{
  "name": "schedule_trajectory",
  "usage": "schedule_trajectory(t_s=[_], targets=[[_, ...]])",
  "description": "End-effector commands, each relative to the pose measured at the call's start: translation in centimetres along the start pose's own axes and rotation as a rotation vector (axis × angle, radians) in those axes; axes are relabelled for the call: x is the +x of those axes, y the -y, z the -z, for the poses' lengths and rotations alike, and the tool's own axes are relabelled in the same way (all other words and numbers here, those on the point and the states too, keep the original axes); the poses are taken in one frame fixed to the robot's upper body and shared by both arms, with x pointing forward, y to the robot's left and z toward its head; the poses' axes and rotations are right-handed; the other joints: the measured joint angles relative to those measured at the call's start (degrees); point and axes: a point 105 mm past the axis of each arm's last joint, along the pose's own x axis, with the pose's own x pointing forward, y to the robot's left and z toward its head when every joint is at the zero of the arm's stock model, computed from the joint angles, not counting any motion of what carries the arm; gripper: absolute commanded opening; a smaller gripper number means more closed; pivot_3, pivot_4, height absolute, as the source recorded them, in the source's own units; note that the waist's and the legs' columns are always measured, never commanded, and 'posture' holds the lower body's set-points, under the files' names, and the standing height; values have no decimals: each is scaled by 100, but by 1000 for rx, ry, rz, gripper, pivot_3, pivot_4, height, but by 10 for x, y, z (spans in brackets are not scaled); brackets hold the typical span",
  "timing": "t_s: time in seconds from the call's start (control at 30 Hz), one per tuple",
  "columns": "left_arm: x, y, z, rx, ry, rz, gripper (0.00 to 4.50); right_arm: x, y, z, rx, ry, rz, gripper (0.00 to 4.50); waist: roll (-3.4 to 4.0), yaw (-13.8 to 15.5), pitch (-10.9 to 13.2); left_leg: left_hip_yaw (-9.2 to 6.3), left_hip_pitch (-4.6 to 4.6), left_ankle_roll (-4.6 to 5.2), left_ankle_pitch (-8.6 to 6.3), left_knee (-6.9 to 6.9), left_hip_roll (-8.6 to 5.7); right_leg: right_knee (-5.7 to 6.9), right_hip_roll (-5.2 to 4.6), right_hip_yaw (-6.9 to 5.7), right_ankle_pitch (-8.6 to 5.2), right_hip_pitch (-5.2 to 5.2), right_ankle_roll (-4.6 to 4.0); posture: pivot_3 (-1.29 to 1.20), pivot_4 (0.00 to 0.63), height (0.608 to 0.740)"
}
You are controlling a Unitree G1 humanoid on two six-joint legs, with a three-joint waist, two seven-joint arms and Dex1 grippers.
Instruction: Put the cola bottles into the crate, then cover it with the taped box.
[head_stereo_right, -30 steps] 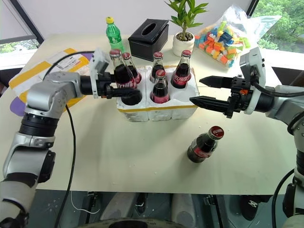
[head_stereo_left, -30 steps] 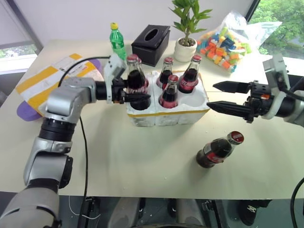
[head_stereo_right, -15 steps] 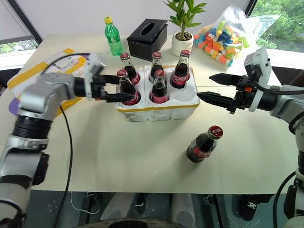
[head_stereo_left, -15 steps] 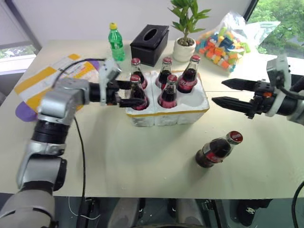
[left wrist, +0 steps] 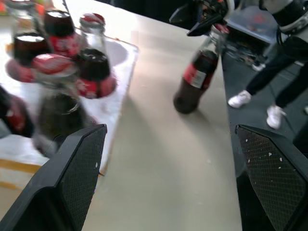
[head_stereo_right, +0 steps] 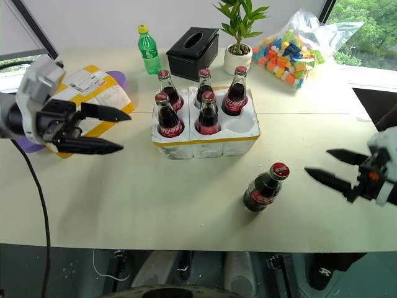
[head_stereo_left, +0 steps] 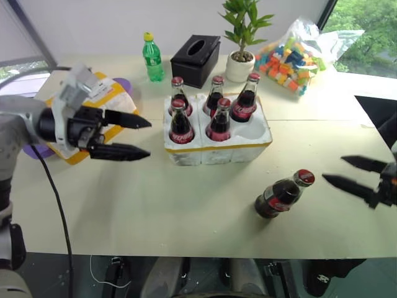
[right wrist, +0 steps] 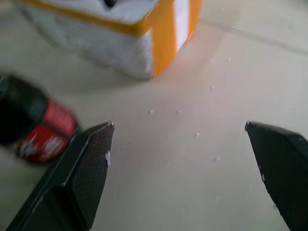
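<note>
Sneakers point(left wrist: 254, 101) beyond the table edge in left wrist view; both claws spread, empty.

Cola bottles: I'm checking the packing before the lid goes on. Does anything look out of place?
Yes. One cola bottle stands on the table, outside the crate, whose front-right well is empty.

Silver-grey left arm, trailing black cable; white camera block at wrist; black, tapered, mesh-textured fingers point(head_stereo_left: 118, 151) on both grippers.
</note>
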Motion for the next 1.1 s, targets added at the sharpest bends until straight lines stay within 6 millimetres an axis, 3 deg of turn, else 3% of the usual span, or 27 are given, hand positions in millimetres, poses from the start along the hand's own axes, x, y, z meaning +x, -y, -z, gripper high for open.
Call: schedule_trajectory(t_s=[0.03,0.3,0.5,0.8,1.03,1.07,1.1], targets=[[6,5,7,77,-69,24,4477,3,-29,8,-60,-24,-103,4500,0,0,0,1,3,1,-1,-2,-1,-6,-2,0,-7,5,-13,0,150,732],[15,9,7,90,-69,80,4477,19,-48,15,8,28,-218,4500,-1,6,0,0,10,7,-6,-3,0,-55,1,0,-8,28,-16,0,150,732],[16,9,7,96,-71,79,4477,36,-46,5,78,125,-233,4500,-1,7,0,-1,10,8,-6,-4,1,-59,0,0,-8,29,-16,0,150,732],[16,9,6,105,-74,71,4477,56,-55,7,147,167,-269,4500,-1,5,0,-3,9,12,-7,-6,0,-60,1,-1,-8,28,-16,0,150,732],[17,7,5,114,-71,64,4477,63,-56,2,169,199,-273,4500,-1,9,1,-3,9,12,-7,-6,-1,-60,2,-1,-7,28,-15,0,150,732],[18,7,5,116,-71,63,4500,63,-57,0,167,206,-278,3971,-1,9,1,-3,9,12,-7,-6,-1,-60,2,-1,-7,28,-15,0,150,732],[18,7,5,118,-71,63,4500,63,-57,-1,166,212,-281,3721,-1,8,1,-3,9,12,-7,-6,0,-59,2,-1,-7,28,-15,0,150,732]])
